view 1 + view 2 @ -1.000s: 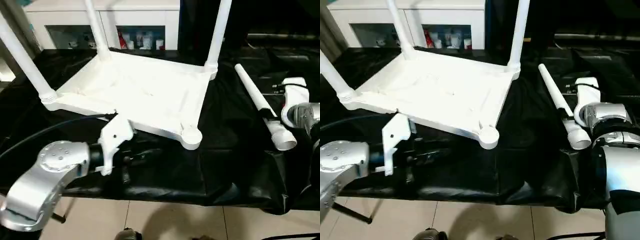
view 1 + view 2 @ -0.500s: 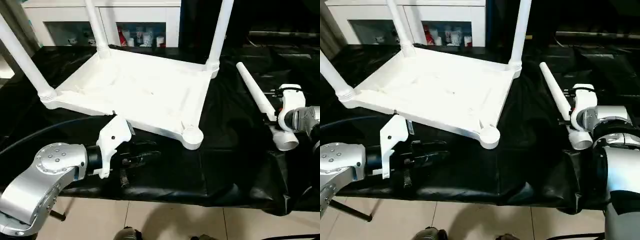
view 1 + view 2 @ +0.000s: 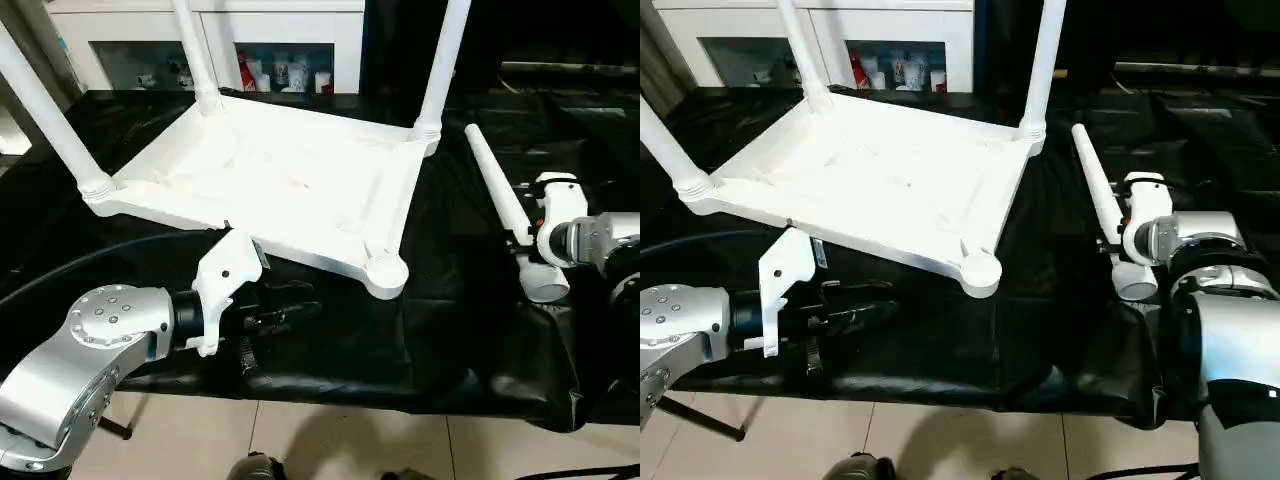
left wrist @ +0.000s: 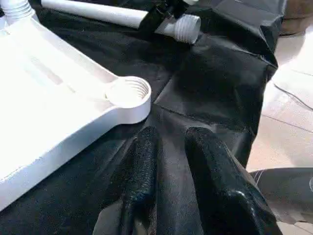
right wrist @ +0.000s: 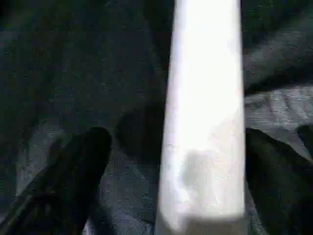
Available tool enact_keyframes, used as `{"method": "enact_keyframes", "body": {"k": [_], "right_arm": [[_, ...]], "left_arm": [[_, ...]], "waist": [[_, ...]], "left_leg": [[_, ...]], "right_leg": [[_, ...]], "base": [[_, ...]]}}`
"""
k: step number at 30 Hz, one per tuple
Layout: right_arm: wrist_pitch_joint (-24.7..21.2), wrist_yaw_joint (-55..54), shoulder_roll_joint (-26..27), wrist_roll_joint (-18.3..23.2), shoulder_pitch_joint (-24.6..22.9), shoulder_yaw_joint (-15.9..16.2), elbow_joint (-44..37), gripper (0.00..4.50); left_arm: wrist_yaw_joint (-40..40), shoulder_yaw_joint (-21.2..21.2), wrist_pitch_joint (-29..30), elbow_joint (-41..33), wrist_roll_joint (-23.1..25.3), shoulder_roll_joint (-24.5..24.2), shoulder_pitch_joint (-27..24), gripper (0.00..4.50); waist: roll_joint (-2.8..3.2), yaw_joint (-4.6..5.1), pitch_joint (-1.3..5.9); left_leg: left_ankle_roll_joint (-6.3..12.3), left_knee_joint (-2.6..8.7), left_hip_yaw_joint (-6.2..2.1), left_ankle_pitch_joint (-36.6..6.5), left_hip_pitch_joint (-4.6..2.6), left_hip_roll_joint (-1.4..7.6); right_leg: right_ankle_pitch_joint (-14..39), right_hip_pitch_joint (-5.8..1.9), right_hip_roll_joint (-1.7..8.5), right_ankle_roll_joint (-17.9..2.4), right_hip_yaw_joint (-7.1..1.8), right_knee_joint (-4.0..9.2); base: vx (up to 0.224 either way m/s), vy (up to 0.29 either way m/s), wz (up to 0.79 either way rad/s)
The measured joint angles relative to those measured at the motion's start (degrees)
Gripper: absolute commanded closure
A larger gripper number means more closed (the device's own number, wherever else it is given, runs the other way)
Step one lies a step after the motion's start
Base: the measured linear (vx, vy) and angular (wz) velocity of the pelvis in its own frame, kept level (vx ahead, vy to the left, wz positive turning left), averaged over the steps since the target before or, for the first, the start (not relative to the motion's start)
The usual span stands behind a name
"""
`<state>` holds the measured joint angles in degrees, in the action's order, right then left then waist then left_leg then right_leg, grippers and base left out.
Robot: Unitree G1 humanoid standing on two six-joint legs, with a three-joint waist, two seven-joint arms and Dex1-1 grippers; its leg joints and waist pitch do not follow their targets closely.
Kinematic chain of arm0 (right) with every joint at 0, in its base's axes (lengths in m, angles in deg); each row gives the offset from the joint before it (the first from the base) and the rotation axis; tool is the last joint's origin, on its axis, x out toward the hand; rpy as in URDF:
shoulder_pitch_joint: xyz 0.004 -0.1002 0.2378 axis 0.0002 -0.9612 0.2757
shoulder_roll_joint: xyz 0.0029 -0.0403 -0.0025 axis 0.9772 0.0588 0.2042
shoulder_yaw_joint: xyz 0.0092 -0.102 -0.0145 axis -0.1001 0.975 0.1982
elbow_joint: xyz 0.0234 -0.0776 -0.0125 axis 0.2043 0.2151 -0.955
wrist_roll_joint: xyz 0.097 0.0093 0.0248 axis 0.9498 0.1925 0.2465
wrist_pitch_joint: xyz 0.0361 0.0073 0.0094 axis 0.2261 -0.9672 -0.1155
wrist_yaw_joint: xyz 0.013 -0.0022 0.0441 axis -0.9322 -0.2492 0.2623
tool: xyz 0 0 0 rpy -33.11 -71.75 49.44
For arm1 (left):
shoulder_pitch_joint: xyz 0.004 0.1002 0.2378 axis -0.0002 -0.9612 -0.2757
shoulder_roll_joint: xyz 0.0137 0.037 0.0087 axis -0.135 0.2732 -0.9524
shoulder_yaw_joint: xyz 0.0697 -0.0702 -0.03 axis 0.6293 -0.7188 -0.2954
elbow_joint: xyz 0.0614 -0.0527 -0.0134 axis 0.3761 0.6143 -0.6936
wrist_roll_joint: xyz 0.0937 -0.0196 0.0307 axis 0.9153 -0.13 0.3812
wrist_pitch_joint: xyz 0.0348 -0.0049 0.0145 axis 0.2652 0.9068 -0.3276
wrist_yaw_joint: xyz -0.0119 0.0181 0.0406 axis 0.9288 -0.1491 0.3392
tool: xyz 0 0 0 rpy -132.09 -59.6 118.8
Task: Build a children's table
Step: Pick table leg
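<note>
The white tabletop [image 3: 270, 180] lies upside down on the black cloth, ribbed underside up. Three white legs [image 3: 45, 110] [image 3: 195, 55] [image 3: 440, 65] stand upright in its corner sockets. The near right socket [image 3: 386, 268] is empty. A loose leg [image 3: 492, 190] lies on the cloth to the right. My right gripper [image 3: 527, 238] straddles it near its threaded end [image 3: 545, 282], open, its fingers [image 5: 90, 147] wide on either side of the leg [image 5: 205, 122]. My left gripper [image 4: 168, 139] hovers low over the cloth just short of the empty socket [image 4: 128, 91], narrowly open with nothing between the fingers.
A white glass-door cabinet [image 3: 290, 40] stands behind the table. The black cloth [image 3: 470, 330] hangs over the front edge above the tiled floor [image 3: 340, 440]. A black cable [image 3: 90, 262] curves along my left forearm.
My right gripper has come left and down over the loose leg, whose threaded end shifted slightly left. My left gripper has stayed in place.
</note>
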<state>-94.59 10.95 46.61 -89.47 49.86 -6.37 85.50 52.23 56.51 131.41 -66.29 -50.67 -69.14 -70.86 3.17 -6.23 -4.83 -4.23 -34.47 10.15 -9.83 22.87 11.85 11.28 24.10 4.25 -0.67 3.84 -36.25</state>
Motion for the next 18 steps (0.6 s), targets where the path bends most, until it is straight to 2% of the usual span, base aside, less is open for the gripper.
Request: {"method": "enact_keyframes", "body": {"k": [12,16,17,18], "right_arm": [[-0.17,-0.01,0.74,-0.57,0.00,0.44,-0.22,1.45],[-0.21,-0.42,0.73,-0.64,-0.01,0.42,-0.21,1.65],[-0.21,-0.72,0.71,-0.62,-0.03,0.38,-0.22,1.89],[-0.24,-1.30,0.69,-0.52,-0.09,0.14,-0.21,1.94]], "left_arm": [[-0.55,0.01,-0.06,0.02,-0.03,-0.64,0.81,3.31],[-0.64,0.11,-0.30,0.27,-0.02,-0.72,1.03,3.31],[-0.65,0.24,-0.41,0.43,0.00,-0.72,1.22,3.31],[-0.65,0.56,-0.64,0.94,0.00,-0.71,1.76,3.31]], "waist": [[-0.09,0.08,-0.02],[-0.11,0.08,-0.02],[-0.13,0.07,-0.01],[-0.18,0.01,0.02]], "left_leg": [[-0.01,0.00,-0.01,0.00,-0.11,0.00],[-0.01,0.00,-0.01,0.00,-0.11,0.00],[-0.01,0.00,-0.01,0.00,-0.11,0.00],[-0.01,0.00,-0.01,0.00,-0.11,0.00]], "right_leg": [[0.00,-0.10,0.00,0.00,0.00,-0.01],[0.00,-0.10,0.00,0.00,0.00,-0.01],[0.00,-0.10,0.00,0.00,0.00,-0.01],[0.00,-0.10,0.00,0.00,0.00,-0.01]], "base": [[0.000,0.000,0.00],[0.000,0.000,0.00],[0.000,0.000,0.00],[0.000,0.000,0.00]]}}
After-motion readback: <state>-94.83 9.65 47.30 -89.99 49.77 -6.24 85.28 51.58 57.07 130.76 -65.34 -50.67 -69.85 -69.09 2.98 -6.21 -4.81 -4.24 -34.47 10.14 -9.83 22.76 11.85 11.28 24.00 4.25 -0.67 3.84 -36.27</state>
